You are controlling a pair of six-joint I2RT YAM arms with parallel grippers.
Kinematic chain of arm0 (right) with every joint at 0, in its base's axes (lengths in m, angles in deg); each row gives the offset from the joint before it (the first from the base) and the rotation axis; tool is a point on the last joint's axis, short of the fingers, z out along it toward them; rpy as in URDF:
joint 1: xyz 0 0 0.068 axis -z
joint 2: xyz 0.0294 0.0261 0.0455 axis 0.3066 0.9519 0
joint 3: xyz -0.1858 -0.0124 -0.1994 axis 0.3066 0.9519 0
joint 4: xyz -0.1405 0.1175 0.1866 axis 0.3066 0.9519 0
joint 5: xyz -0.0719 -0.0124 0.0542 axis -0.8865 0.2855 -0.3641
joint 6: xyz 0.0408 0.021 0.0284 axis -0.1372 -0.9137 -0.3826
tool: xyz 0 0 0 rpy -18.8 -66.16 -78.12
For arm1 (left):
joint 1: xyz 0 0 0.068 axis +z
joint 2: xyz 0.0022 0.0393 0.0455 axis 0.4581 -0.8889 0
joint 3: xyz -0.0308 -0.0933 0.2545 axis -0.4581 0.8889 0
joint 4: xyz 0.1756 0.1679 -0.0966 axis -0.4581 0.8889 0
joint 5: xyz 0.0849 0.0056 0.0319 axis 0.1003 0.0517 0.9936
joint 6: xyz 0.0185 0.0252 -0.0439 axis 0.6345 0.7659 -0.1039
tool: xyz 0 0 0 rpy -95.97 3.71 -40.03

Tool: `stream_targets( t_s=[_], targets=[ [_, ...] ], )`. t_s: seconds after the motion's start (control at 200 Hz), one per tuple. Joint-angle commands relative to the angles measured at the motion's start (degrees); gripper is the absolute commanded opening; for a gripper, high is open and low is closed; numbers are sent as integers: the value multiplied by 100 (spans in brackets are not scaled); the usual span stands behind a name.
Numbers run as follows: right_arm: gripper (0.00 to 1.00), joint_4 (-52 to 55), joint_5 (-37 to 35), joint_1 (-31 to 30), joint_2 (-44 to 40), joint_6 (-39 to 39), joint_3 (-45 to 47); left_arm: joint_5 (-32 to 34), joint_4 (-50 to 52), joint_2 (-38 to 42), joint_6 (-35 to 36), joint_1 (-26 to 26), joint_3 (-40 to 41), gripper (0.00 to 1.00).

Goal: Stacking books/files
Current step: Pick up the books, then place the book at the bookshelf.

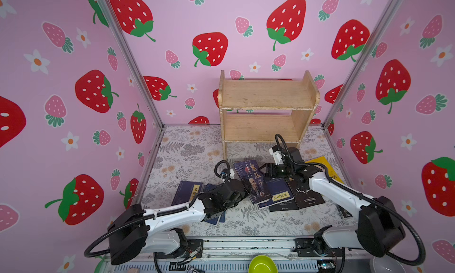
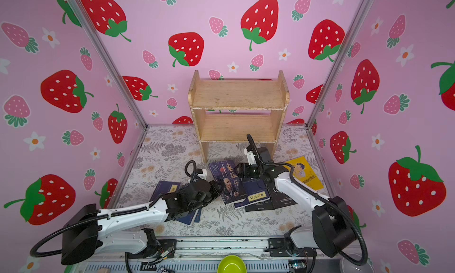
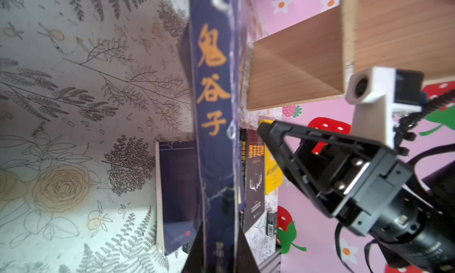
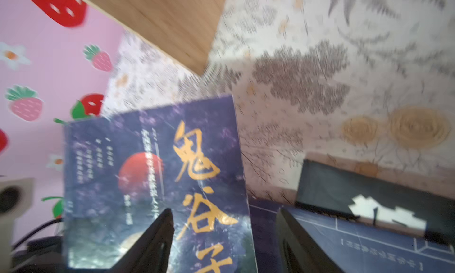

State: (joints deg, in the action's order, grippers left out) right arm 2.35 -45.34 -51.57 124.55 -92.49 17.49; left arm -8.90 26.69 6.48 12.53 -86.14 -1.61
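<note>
The blue portrait book (image 1: pixel 253 183) (image 2: pixel 227 183) stands tilted over a pile at mid-table made of a navy book with a yellow label (image 1: pixel 283 194) and a black book (image 1: pixel 306 194). My left gripper (image 1: pixel 243 187) (image 3: pixel 220 234) is shut on the near edge of the blue portrait book (image 3: pixel 216 111), seen edge-on in the left wrist view. My right gripper (image 1: pixel 263 169) (image 4: pixel 224 215) is open at the far right side of the blue portrait book (image 4: pixel 152 173), fingers spread either side of its edge. A yellow book (image 2: pixel 305 173) lies behind the right arm. More navy books (image 1: pixel 187 191) lie under my left arm.
A two-tier wooden shelf (image 1: pixel 267 94) stands against the back wall, its legs just behind the books. Pink strawberry walls close in three sides. A green bowl (image 1: pixel 262 264) sits below the front rail.
</note>
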Motion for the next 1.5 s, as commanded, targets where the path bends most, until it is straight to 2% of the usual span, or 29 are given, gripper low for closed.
stream_targets(
  t_s=[0.0, 0.175, 0.285, 0.34, 0.48, 0.65, 0.75, 0.88, 1.06, 1.141, 1.496],
  targets=[
    [77, 325, -211, 95, -607, -354, -505, 215, 1314, 816, 518, 73, -826, 0],
    [89, 609, -608, 363, -1328, -560, -1195, -401, 2268, 1699, 1397, 508, -1921, 0],
    [97, 529, -787, 576, -1609, -660, -1665, -782, 2248, 1800, 1908, 700, -2758, 0],
    [100, 459, -897, 641, -1687, -688, -1912, -925, 2253, 1662, 2201, 724, -3270, 0],
    [100, 54, -968, 690, -1749, -771, -2446, -1452, 2351, 897, 2919, 856, -4896, 0],
    [100, -554, -1070, 700, -1756, -1083, -2731, -1666, 2014, -159, 3258, 1160, -6405, 0],
    [100, -971, -1343, 700, -1892, -1233, -2628, -1392, 1583, -706, 3205, 1339, -6850, 0],
    [100, -1215, -1785, 700, -2031, -1274, -2473, -661, 988, -1342, 2959, 1413, -7138, 0],
    [100, -1374, -1877, 700, -1838, -1122, -2567, 351, -116, -2013, 2530, 1387, -7036, 0],
    [100, -1385, -1884, 700, -1726, -1015, -2667, 483, -558, -2383, 2263, 1405, -7161, 0],
    [100, -1303, -2071, 700, -1542, -695, -2753, 1574, -1087, -3783, 2312, 1435, -8694, 0]
  ],
)
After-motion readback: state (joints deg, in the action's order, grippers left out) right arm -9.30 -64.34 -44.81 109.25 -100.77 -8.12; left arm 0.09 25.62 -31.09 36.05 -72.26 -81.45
